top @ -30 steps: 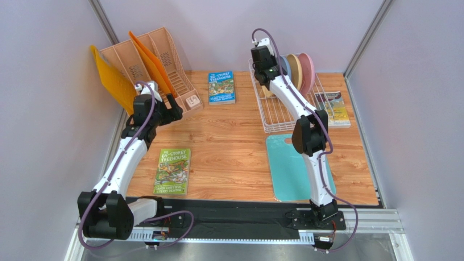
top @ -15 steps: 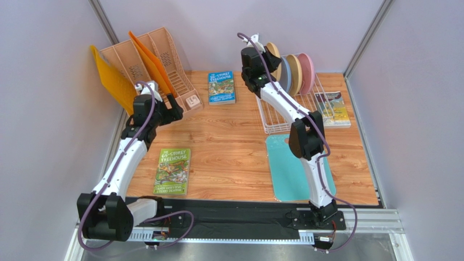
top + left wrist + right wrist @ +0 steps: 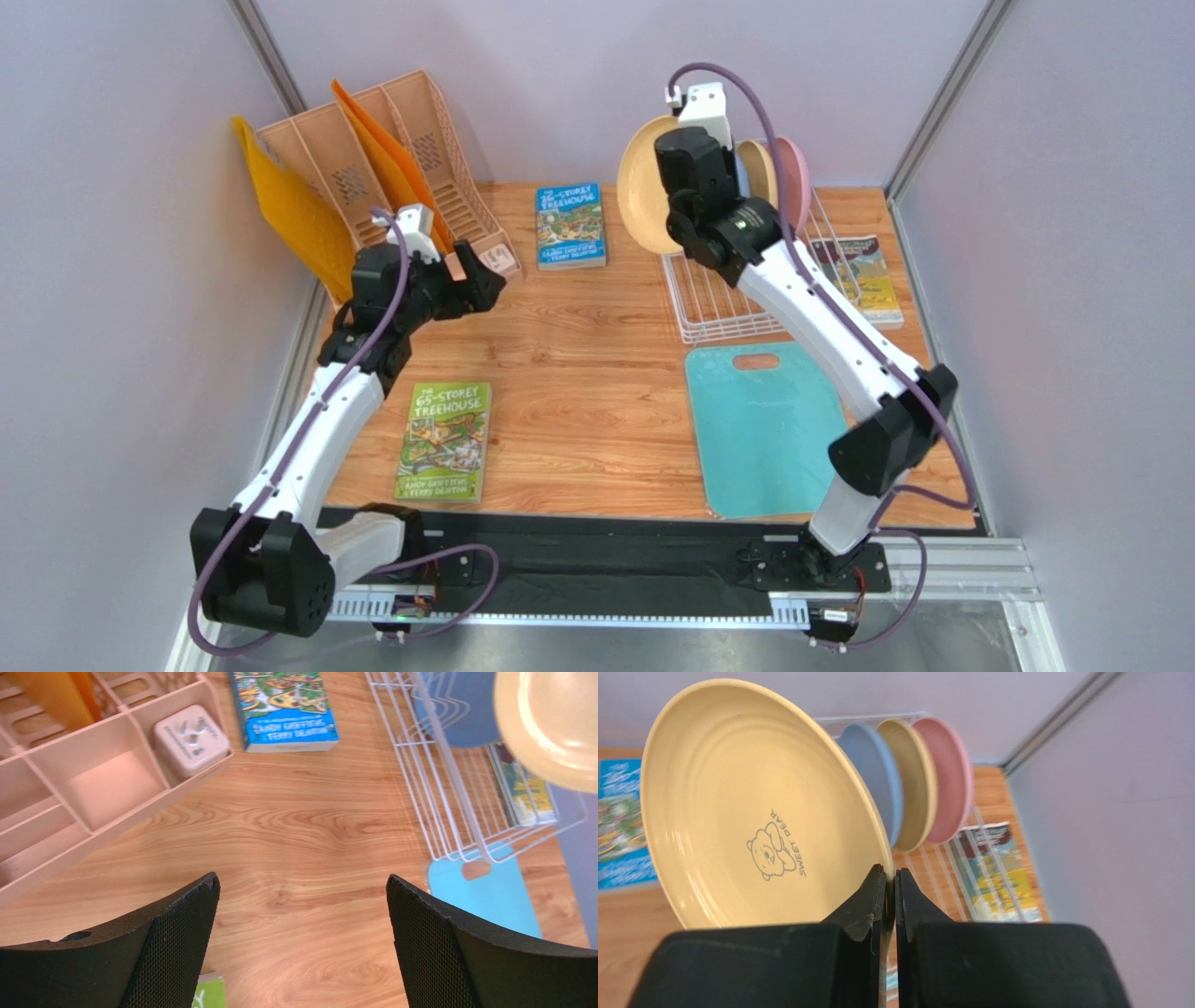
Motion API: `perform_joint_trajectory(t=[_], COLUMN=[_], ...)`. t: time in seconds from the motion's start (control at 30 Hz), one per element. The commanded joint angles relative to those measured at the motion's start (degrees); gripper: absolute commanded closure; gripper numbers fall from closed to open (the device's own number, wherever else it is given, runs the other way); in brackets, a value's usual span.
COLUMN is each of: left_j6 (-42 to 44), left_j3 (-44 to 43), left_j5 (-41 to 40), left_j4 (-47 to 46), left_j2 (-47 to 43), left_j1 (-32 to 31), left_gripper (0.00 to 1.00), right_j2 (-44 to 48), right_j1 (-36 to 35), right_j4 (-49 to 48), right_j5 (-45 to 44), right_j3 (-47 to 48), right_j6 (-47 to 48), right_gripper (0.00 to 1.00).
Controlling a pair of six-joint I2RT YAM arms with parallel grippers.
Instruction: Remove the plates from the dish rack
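The right gripper (image 3: 891, 882) has its fingers pinched on the lower rim of a cream-yellow plate (image 3: 752, 812), held on edge above the far left corner of the dish rack (image 3: 730, 301). Its arm bends at an elbow near the table's right edge, and the forearm slants up toward the far side. A blue plate (image 3: 875, 770), a second cream plate (image 3: 917, 777) and a pink plate (image 3: 948, 777) stand in the rack at the table's far right corner. The left gripper (image 3: 300, 882) hangs over bare wood with its jaws spread wide and nothing between them, its arm stretched toward the peach organizer (image 3: 407, 168) at the far left.
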State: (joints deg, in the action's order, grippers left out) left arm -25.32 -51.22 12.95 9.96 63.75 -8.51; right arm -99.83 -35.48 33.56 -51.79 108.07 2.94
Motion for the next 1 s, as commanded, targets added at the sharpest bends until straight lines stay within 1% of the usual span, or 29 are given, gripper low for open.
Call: perform_joint_trajectory(t=[0.0, 0.07, 0.1, 0.13, 0.17, 0.2, 0.23, 0.27, 0.4, 0.5, 0.63, 0.67, 0.73, 0.77, 0.83, 0.87, 0.9, 0.93, 0.97], left_j6=[-2.4, -3.1, -4.3, -4.8, -5.3, -6.1, -6.5, -6.8, -9.7, -10.2, -10.1, -10.0, -9.6, -9.5, -9.1, -9.0, -8.9, -8.9, -8.9], left_j3=[1.9, 3.7, 4.5, 5.2, 6.8, 7.7, 8.3, 9.5, 13.0, 14.6, 16.6, 16.8, 17.1, 17.1, 17.0, 17.0, 16.9, 16.8, 16.9], left_j5=[4.3, 5.8, 6.2, 6.5, 6.6, 6.9, 7.1, 7.2, 7.5, 6.6, 2.9, 2.3, 1.3, 1.1, 0.3, 0.0, -1.0, -1.4, -1.9], left_j4=[-5.3, -7.3, -8.2, -9.6, -10.0, -11.9, -13.1, -13.6, -17.2, -17.6, -17.3, -17.3, -16.9, -16.8, -16.4, -16.0, -15.1, -14.7, -14.4], left_j2=[-3.0, -3.6, -4.2, -4.6, -5.0, -5.6, -6.0, -6.3, -7.1, -7.1, -7.6, -7.8, -8.0, -7.9, -7.8, -7.8, -7.8, -7.7, -7.7], left_j1=[-2.2, -2.8, -3.1, -3.3, -3.8, -4.1, -4.4, -5.0, -6.5, -8.4, -10.6, -11.2, -11.5, -11.8, -12.1, -12.3, -12.4, -12.4, -12.5], left_gripper=[0.07, 0.07, 0.07, 0.07, 0.08, 0.08, 0.08, 0.08, 0.1, 0.11, 0.14, 0.16, 0.17, 0.26, 0.37, 0.52, 0.61, 0.68, 0.84], right_j2=[6.7, 10.8, 12.1, 13.3, 15.4, 16.5, 17.6, 19.7, 23.1, 23.6, 23.7, 24.0, 24.2, 24.2, 24.2, 24.4, 24.5, 24.5, 24.6], right_j1=[-0.7, -1.5, -1.8, -2.0, -2.1, -2.3, -2.5, -2.7, -2.9, -3.7, -5.0, -5.2, -5.6, -5.6, -5.6, -5.6, -5.6, -5.6, -5.6], right_j4=[8.3, 6.0, 4.9, 3.8, 2.4, 1.3, 0.1, -2.4, -7.5, -9.3, -10.2, -10.8, -11.3, -11.4, -11.5, -11.6, -11.5, -11.6, -11.6], right_j5=[17.3, 22.5, 26.8, 29.1, 31.5, 33.5, 35.2, 37.3, 43.0, 44.9, 46.1, 46.0, 46.3, 46.3, 46.4, 46.3, 46.3, 46.2, 45.8], right_j3=[-9.9, -14.4, -16.6, -20.8, -22.4, -24.1, -27.9, -29.5, -36.2, -38.5, -40.1, -40.5, -41.4, -41.5, -41.8, -42.0, -42.1, -42.2, -42.2], right_j6=[-15.1, -17.0, -19.1, -20.0, -21.4, -23.0, -23.9, -24.7, -28.7, -30.4, -31.6, -31.9, -32.2, -32.5, -32.6, -32.6, -32.7, -32.7, -32.8], right_gripper=[1.0, 1.0, 1.0, 1.0, 1.0, 1.0, 1.0, 1.0, 1.0, 1.0, 1.0, 1.0, 1.0, 1.0, 1.0, 1.0, 1.0, 1.0, 1.0])
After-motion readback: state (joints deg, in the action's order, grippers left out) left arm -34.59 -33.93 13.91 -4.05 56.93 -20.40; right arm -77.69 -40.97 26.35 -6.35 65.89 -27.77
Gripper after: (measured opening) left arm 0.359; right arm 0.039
